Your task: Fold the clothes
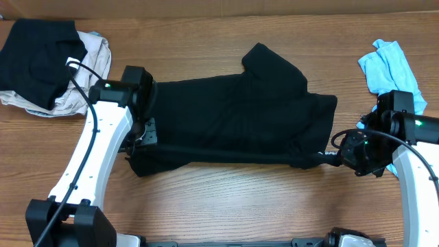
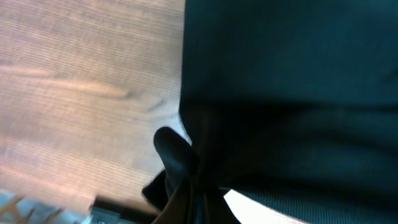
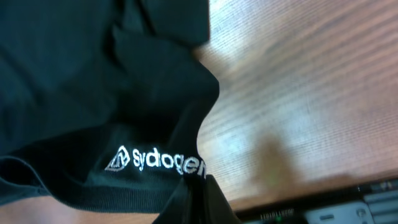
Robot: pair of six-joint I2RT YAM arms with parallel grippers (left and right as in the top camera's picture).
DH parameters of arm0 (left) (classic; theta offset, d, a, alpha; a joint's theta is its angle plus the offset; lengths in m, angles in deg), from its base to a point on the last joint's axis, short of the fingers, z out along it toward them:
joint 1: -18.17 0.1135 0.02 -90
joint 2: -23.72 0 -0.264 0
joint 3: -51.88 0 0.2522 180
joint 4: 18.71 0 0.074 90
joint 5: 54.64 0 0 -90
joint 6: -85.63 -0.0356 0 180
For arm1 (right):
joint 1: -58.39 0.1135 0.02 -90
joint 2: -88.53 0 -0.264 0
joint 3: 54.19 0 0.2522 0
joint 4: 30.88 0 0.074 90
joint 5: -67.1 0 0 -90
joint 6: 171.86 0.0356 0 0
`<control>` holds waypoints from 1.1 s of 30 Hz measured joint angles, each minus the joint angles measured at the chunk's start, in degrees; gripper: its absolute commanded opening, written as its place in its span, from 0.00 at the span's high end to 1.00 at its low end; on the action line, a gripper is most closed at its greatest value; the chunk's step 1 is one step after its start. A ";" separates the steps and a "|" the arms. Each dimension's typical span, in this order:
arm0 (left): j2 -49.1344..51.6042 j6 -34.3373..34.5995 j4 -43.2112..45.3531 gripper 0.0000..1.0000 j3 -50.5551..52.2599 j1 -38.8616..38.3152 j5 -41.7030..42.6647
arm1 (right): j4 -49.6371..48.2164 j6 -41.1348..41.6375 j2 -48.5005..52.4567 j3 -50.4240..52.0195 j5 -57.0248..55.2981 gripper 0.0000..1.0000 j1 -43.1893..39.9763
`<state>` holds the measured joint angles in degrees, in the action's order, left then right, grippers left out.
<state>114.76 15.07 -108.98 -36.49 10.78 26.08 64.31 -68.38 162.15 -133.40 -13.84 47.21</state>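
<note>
A black T-shirt (image 1: 233,116) lies spread across the middle of the table, its front edge pulled into a taut fold between my two grippers. My left gripper (image 1: 140,137) is shut on the shirt's left edge; the left wrist view shows the black cloth (image 2: 286,93) pinched between the fingers (image 2: 196,193). My right gripper (image 1: 339,154) is shut on the shirt's right hem, which carries white lettering (image 3: 155,163), with the fingers (image 3: 199,199) closed on it.
A pile with a black garment (image 1: 34,51) on beige clothes (image 1: 96,55) sits at the back left. A light blue cloth (image 1: 387,65) lies at the back right, behind my right arm. Bare wooden table (image 1: 226,199) runs along the front.
</note>
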 measured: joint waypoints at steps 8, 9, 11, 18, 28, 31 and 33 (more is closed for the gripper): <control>0.00 0.24 14.62 0.96 4.72 0.00 0.00 | -11.69 0.00 1.95 0.00 0.68 0.96 -0.04; 0.00 0.33 15.37 0.96 5.07 0.00 0.00 | -13.27 0.00 2.67 0.00 0.79 0.96 -0.02; 0.00 0.37 16.68 0.96 6.05 0.00 0.00 | -16.65 0.00 4.24 0.00 1.03 0.96 -0.02; 0.00 0.44 22.25 0.96 10.08 0.00 0.00 | -24.74 0.00 10.34 0.02 2.29 0.96 0.00; 0.00 1.22 30.77 0.96 14.01 0.00 0.00 | -31.52 -0.02 18.36 0.02 2.51 0.96 3.10; 0.00 1.29 32.74 0.96 14.10 0.00 -0.02 | -33.86 0.00 19.74 0.02 2.54 0.96 3.93; 0.00 1.42 33.64 0.96 14.14 0.00 -0.02 | -34.84 0.00 20.52 0.02 2.54 0.96 4.17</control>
<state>114.76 16.49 -75.34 -22.35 10.78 26.06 29.47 -68.38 182.68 -133.38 -11.30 51.38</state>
